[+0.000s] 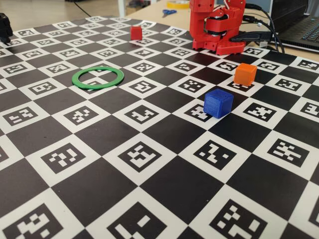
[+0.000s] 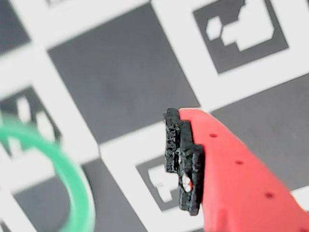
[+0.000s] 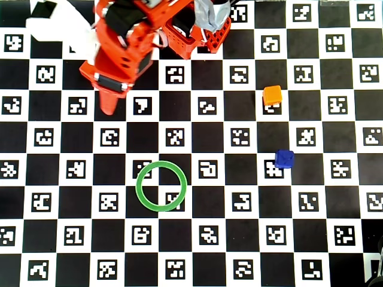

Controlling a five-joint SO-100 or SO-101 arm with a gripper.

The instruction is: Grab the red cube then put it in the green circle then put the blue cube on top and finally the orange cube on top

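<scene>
The red cube (image 1: 135, 33) sits at the far side of the board, left of the arm's base (image 1: 217, 27); the arm hides it in the overhead view. The green circle (image 1: 97, 77) lies flat and empty, and also shows in the overhead view (image 3: 138, 179) and the wrist view (image 2: 79, 193). The blue cube (image 1: 218, 103) (image 3: 283, 159) and the orange cube (image 1: 245, 73) (image 3: 272, 95) stand apart on the right. My gripper (image 3: 108, 105) hangs above the board, up and left of the circle. The wrist view shows one red finger (image 2: 231, 169) with nothing against its black pad (image 2: 183, 159).
The board is a black-and-white marker checkerboard (image 1: 149, 159). Behind it lie a laptop (image 1: 301, 25), cables (image 1: 271, 30), blue-handled scissors (image 1: 168, 12) and a black object at the left edge (image 1: 4, 27). A white part at the gripper shows at the overhead view's top left.
</scene>
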